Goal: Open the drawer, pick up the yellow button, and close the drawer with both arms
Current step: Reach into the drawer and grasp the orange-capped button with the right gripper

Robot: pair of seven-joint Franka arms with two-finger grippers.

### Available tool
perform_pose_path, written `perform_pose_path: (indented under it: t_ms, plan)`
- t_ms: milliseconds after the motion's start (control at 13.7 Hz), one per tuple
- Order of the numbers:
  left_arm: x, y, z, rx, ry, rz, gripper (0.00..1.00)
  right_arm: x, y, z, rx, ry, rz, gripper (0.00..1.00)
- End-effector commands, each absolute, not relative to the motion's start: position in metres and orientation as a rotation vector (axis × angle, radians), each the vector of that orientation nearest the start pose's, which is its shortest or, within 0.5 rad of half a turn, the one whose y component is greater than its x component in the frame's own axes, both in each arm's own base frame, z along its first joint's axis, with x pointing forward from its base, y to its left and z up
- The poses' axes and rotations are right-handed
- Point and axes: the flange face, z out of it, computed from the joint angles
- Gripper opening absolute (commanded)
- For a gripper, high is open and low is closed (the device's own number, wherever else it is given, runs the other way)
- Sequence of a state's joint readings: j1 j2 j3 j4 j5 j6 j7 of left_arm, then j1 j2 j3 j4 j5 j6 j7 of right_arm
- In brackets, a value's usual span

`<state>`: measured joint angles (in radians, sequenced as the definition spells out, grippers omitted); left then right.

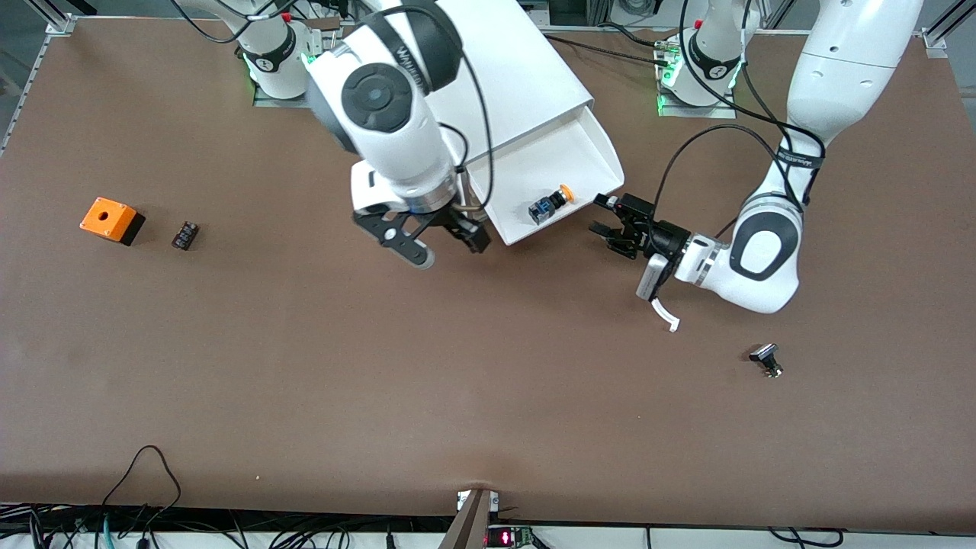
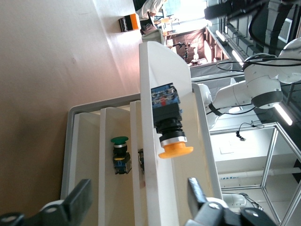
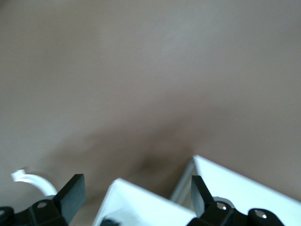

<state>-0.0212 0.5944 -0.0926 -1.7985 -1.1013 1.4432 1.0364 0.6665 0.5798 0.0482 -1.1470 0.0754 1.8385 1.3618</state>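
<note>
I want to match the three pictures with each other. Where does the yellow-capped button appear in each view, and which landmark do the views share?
Front view: the button lies in the open drawer, near its front edge.
Left wrist view: the button is mid-picture on the drawer's white floor, above the left gripper.
Right wrist view: only a dark scrap at the bottom edge; I cannot tell.
Shared landmark: the white drawer.

White drawer point(image 1: 568, 164); yellow-orange, black and blue button point(image 1: 550, 204); brown table point(image 1: 457, 366).
</note>
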Motion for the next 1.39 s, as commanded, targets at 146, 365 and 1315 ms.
perform_pose_path:
  t_ms: [146,365,1315]
  plan:
    - [0.612,-0.114,0.333,1.787,-0.595,-0.434,0.99,0.532,0.543,0.469,-2.627,1.143,0.005,1.0]
    - [0.626,-0.086,0.373,1.923,-0.548,-0.512,0.99,0.508,0.576,0.448,-2.585,1.217,0.031,1.0]
    - [0.627,-0.069,0.55,2.962,-0.866,-0.552,0.99,0.473,0.615,0.396,-2.611,1.293,0.089,0.1]
